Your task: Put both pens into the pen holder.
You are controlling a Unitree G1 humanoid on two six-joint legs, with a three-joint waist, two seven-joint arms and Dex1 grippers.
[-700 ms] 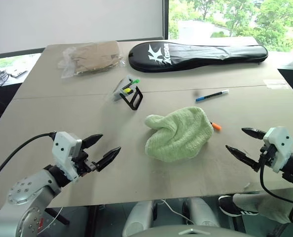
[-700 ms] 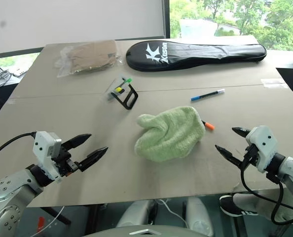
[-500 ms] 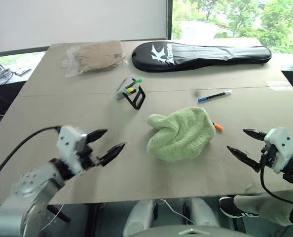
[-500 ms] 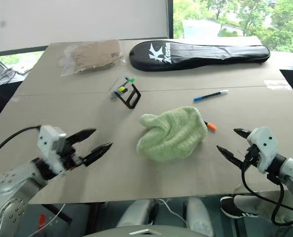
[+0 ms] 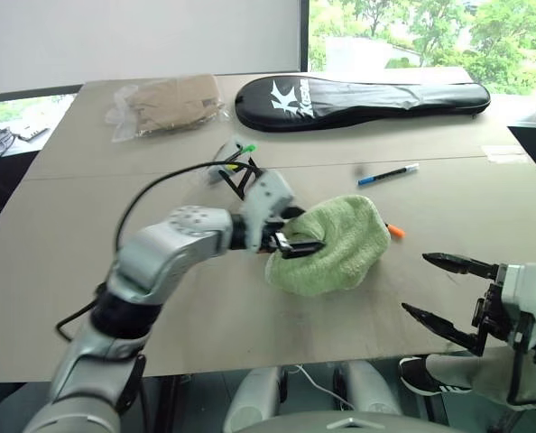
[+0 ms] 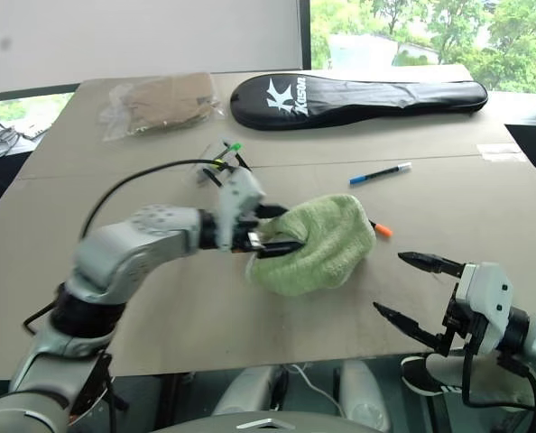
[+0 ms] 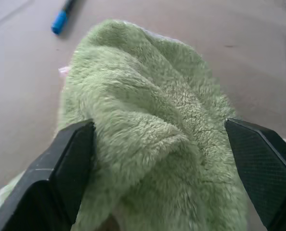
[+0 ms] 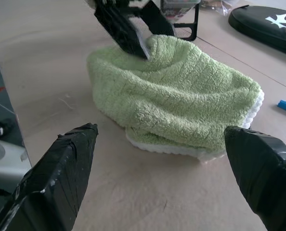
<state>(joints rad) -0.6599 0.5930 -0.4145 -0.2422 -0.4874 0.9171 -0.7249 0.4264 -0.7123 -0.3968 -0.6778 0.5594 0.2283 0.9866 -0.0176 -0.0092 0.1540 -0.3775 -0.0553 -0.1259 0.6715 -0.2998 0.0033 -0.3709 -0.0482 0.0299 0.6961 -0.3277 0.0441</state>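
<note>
Black-framed, clear-sided pen holder (image 5: 235,168) lying tipped at ten o'clock. Left gripper (image 5: 291,232) mid-table, fingers wide astride fluffy green towel (image 5: 336,244), not yet closed. Orange-tipped black pen (image 5: 393,231) poking out from under towel at three; blue-and-white-ended pen (image 5: 388,174) at one. Right gripper (image 5: 437,290) at five, spread wide, empty. Likely step: clearing towel; next, pinch and lift aside.
</note>
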